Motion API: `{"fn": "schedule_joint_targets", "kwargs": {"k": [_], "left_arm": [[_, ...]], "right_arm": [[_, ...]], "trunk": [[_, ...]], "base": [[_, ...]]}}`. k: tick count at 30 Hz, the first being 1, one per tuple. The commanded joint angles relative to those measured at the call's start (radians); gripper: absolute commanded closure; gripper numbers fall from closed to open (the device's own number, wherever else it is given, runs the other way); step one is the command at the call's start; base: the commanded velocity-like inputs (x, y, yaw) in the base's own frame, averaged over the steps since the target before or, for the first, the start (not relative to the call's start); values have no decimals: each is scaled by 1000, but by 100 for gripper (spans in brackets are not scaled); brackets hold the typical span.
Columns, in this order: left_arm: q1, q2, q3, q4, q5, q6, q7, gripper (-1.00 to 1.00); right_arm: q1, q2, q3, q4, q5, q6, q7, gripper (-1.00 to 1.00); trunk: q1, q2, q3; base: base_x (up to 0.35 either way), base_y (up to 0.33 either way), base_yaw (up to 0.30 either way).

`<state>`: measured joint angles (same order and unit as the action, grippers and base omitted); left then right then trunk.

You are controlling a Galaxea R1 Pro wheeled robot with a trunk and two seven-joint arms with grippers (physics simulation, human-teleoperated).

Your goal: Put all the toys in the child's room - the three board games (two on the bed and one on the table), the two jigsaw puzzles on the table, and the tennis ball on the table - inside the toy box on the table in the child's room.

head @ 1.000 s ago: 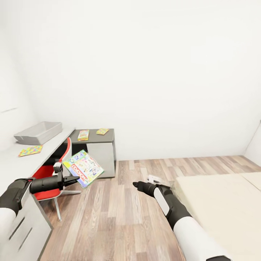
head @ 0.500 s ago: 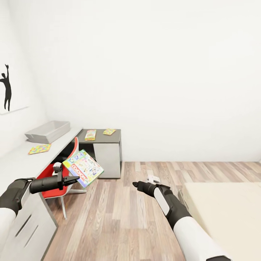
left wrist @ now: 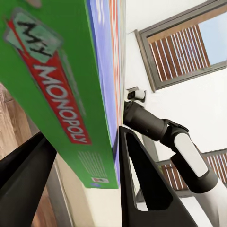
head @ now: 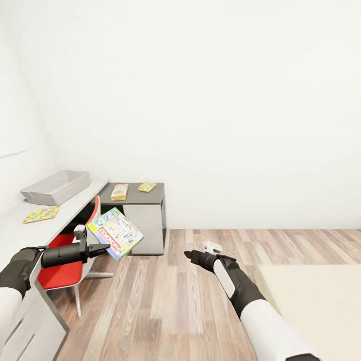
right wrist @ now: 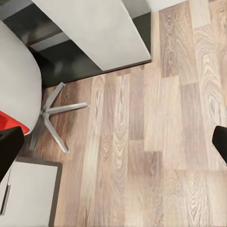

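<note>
Wood-plank floor (head: 165, 301), L-shaped table (head: 30, 228); left fingers (left wrist: 142, 189) gripping board game (head: 115, 233), right fingers (right wrist: 220, 142) wide.

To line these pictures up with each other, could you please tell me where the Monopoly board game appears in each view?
Head view: the Monopoly board game is left of centre, tilted, held in the left gripper.
Left wrist view: its green side runs close up between the two dark fingers.
Right wrist view: I cannot find it here; floor and the chair's base show.
Shared landmark: the red-and-white chair, seen in the head and right wrist views.
</note>
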<state>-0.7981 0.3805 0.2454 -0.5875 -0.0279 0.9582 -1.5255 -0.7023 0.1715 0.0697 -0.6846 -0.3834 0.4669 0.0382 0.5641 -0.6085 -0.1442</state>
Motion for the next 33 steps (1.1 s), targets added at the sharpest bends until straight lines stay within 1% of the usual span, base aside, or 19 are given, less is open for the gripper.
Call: {"fn": "schedule_joint_targets", "kwargs": {"k": [1, 8, 9, 11, 14, 16, 17, 18, 19, 20, 22, 23, 24, 26, 27, 28, 29, 31, 33], "left_arm": [[-1, 0, 2, 0, -2, 10, -4, 100], [-1, 0, 2, 0, -1, 10, -7, 100], [-1, 0, 2, 0, -1, 10, -7, 100], [-1, 0, 1, 0, -1, 10, -7, 100], [-1, 0, 3, 0, -1, 10, -4, 100], [-1, 0, 3, 0, -1, 10, -5, 100], [-1, 0, 3, 0, -1, 10, -5, 100], [-1, 0, 3, 0, -1, 10, -5, 100], [-1, 0, 3, 0, -1, 10, -5, 100], [-1, 0, 2, 0, -1, 10, -5, 100], [-1, 0, 2, 0, -1, 10, -6, 100], [-1, 0, 2, 0, -1, 10, -7, 100], [-1, 0, 2, 0, -1, 10, -7, 100], [-1, 0, 2, 0, -1, 10, -7, 100], [-1, 0, 2, 0, -1, 10, -7, 100], [-1, 0, 2, 0, -1, 10, -7, 100], [-1, -1, 3, 0, -1, 10, -7, 100], [-1, -1, 3, 0, -1, 10, -7, 100], [-1, -1, 3, 0, -1, 10, -7, 100]], "right_arm": [[-1, 1, 1, -1, 2, -14, -2, -100], [0, -6, -2, 2, 0, -39, 3, -100], [0, -9, -3, 10, -2, -49, 3, -100], [0, -16, -7, 45, -4, -106, 1, -100], [0, -29, -7, 128, -3, -171, -5, -100], [6, -42, -6, 223, 0, -195, -8, -100], [10, -45, -5, 255, 1, -204, -8, -100], [25, -50, -5, 326, 2, -234, -9, -100], [46, -56, -5, 410, 3, -298, -9, -100], [58, -58, -4, 451, 3, -336, -9, -100], [117, -68, -6, 586, -2, -499, -11, -100], [158, -75, -5, 622, -3, -563, -14, -100], [210, -81, -4, 644, -4, -609, -21, -100], [332, -91, -6, 667, -4, -674, -48, -100], [386, -100, -7, 673, -5, -705, -62, -100], [411, -106, -7, 675, -6, -723, -68, -100], [472, -125, -6, 679, -6, -775, -81, -100], [519, -141, -5, 681, -4, -817, -90, -100], [557, -149, -6, 682, -2, -834, -94, -100]], "trunk": [[1, -1, -2], [1, -1, -2], [1, -1, -2], [1, -1, -2], [1, -1, -2], [1, -1, -2], [1, -1, -2], [1, -1, -2], [1, -1, -2], [1, -1, -2], [1, -1, -2], [1, -1, -2], [1, -1, -2], [1, -1, -2], [1, -1, -2], [1, -1, -2], [1, -1, -2], [1, -1, -2], [1, -1, -2]], "base": [[307, 45, 0], [309, 68, 0], [309, 78, 0], [310, 78, 0], [310, 76, 0], [311, 41, 0], [312, 25, 0], [313, 16, 0], [315, 10, 0], [315, 8, 0], [316, 4, 0], [317, 2, 0], [318, 1, 0], [319, 1, 0], [319, 0, 0], [319, 0, 0], [320, 0, 0], [320, 0, 0], [319, 0, 0]]}}
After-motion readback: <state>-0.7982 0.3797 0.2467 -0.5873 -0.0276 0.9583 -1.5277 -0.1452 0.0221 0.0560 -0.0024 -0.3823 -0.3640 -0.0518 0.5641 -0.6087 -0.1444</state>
